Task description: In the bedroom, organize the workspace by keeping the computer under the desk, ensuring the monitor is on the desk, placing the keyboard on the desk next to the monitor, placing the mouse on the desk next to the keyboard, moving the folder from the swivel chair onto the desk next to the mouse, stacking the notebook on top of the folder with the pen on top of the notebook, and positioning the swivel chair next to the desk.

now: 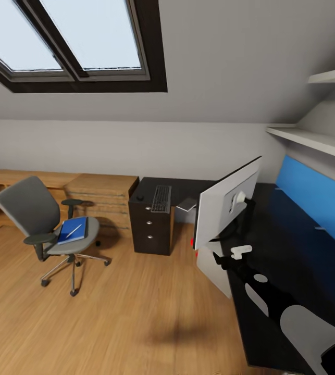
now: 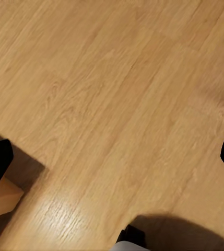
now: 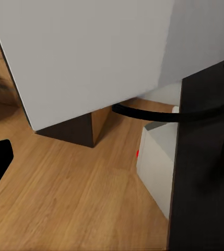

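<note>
The grey swivel chair (image 1: 32, 208) stands on the floor at left, apart from the desk. On its seat lies the blue folder (image 1: 67, 228) with the white pen (image 1: 74, 231) on it. The keyboard (image 1: 161, 199) lies on the black desk (image 1: 271, 229) above the drawers, a small dark mouse (image 1: 139, 198) left of it and the grey notebook (image 1: 186, 204) right of it. The monitor (image 1: 227, 205) (image 3: 91, 52) stands on the desk, its pale back toward me. The computer (image 1: 211, 268) (image 3: 156, 162) sits under the desk. My right gripper (image 1: 220, 259) (image 3: 112, 157) is open below the monitor. The left gripper (image 2: 112, 162) is open over bare floor.
A light wooden drawer chest (image 1: 102, 195) and low wooden bench stand along the back wall beside the black drawer unit (image 1: 150, 226). White shelves (image 1: 313, 138) and a blue panel (image 1: 313, 198) hang over the desk at right. Open wood floor (image 1: 136, 312) lies between chair and desk.
</note>
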Controlling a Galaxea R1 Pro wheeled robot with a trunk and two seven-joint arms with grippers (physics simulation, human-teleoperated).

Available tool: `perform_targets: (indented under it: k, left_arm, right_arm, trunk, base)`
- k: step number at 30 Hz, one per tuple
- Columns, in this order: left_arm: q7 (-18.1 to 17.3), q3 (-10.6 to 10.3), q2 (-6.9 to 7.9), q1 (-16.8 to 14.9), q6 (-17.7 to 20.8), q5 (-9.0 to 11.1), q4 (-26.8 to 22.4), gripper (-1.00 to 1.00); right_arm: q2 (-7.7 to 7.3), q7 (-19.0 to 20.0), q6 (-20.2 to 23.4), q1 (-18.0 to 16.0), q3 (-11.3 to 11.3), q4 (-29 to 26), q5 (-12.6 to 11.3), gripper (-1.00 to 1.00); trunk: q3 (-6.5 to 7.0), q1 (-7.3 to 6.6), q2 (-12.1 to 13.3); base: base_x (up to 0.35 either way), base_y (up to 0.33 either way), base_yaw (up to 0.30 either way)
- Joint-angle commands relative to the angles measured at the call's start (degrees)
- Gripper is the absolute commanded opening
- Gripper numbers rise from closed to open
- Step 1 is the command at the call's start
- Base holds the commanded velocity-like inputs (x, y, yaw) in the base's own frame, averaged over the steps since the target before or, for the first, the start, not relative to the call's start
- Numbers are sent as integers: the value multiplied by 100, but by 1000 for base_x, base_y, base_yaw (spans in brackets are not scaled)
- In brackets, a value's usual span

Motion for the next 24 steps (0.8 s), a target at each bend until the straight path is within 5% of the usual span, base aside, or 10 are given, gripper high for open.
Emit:
perform_targets:
  k: [1,10,24]
  left_arm:
    - [3,-14,2,-3,-24,60,3,100]
    - [1,-19,-8,-3,-22,54,3,100]
    - [-6,-34,-39,-3,-28,40,3,100]
  right_arm:
    - [-3,16,-25,-10,37,9,-62,100]
    - [-7,16,-25,-10,35,9,-65,100]
    - [-12,16,-25,-10,32,64,-58,100]
  trunk:
    - [-11,3,-11]
    - [-11,3,-11]
    - [-11,3,-11]
  base:
    - [0,271,-282]
    - [0,263,-289]
    - [0,34,-293]
